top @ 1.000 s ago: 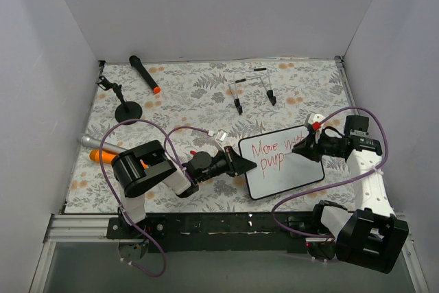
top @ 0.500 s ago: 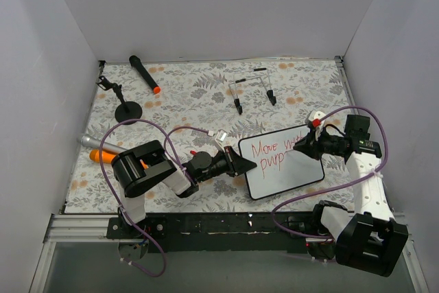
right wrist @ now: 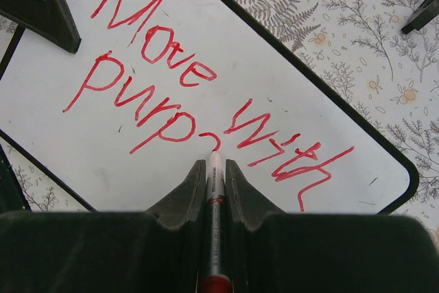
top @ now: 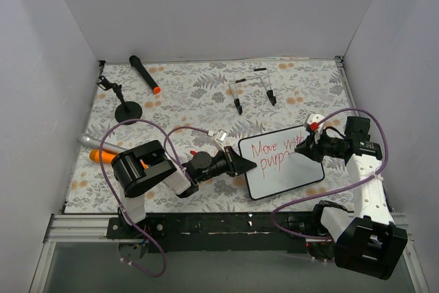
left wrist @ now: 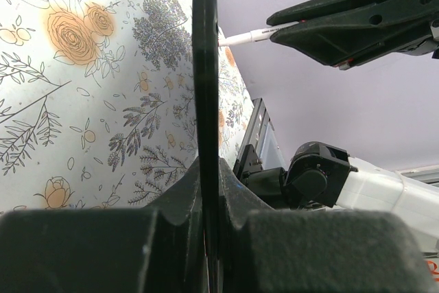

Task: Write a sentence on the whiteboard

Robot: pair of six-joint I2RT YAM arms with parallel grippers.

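I am watching the whiteboard (top: 288, 173), which is held up above the flowered cloth (top: 192, 94) near the front edge, between the two arms and turned a little askew. The sentence (right wrist: 171, 87) is running across it in red: "Move with" on top, "purp" below, and a small curved stroke just beginning after that. The red marker (right wrist: 215, 193) is resting its tip on that stroke, and the right gripper (right wrist: 215, 167) is clamped tight around its barrel. The left gripper (left wrist: 206, 169) is pinched together on the board's black frame at the left side, steadying it.

What I am worrying about is the board shifting. As I judge it, a hard press or a long sideways drag from the right arm could be twisting the frame out of that thin pinch and skewing the line. The lower line is also climbing toward the tails of "with", so the next letters could be running into them. The marker could be sliding in the jaws if it catches.

Farther out, a black pen with an orange tip (top: 145, 74) and a small black stand (top: 127, 109) are sitting at the far left, and two dark clips (top: 236, 104) are lying behind the board, well apart from it. A purple cable (top: 295, 200) is looping past the board's near edge, and that is the one thing I am judging could be snagging.
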